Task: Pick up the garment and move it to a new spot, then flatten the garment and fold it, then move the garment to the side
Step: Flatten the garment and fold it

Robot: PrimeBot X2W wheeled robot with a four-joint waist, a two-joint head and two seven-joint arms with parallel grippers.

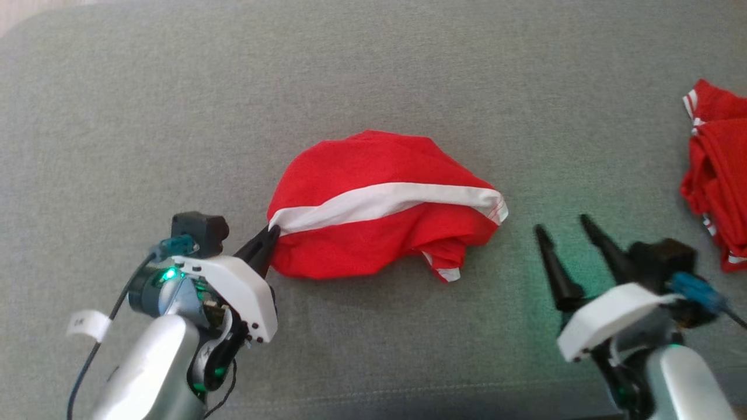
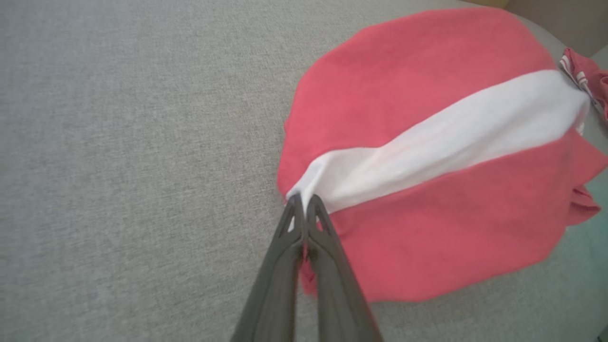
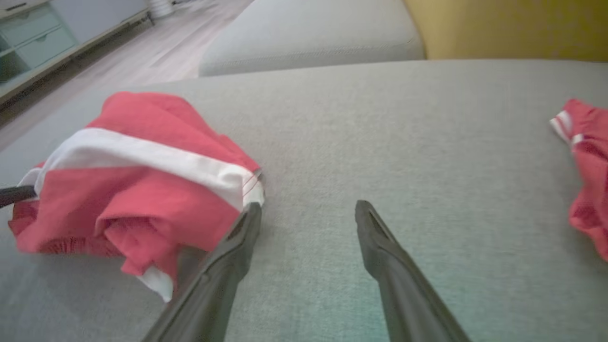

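Note:
A red garment with a broad white stripe lies bunched on the grey couch cushion, centre of the head view. My left gripper is shut on the garment's left end, where the white stripe begins; the left wrist view shows its fingertips pinched on that stripe edge of the garment. My right gripper stands open over bare cushion just right of the garment, not touching it. In the right wrist view the garment sits to the left of the right gripper.
A second crumpled red garment with white trim lies at the cushion's right edge, also at the right in the right wrist view. Another grey cushion, a yellow wall and a wooden floor with a cabinet lie beyond.

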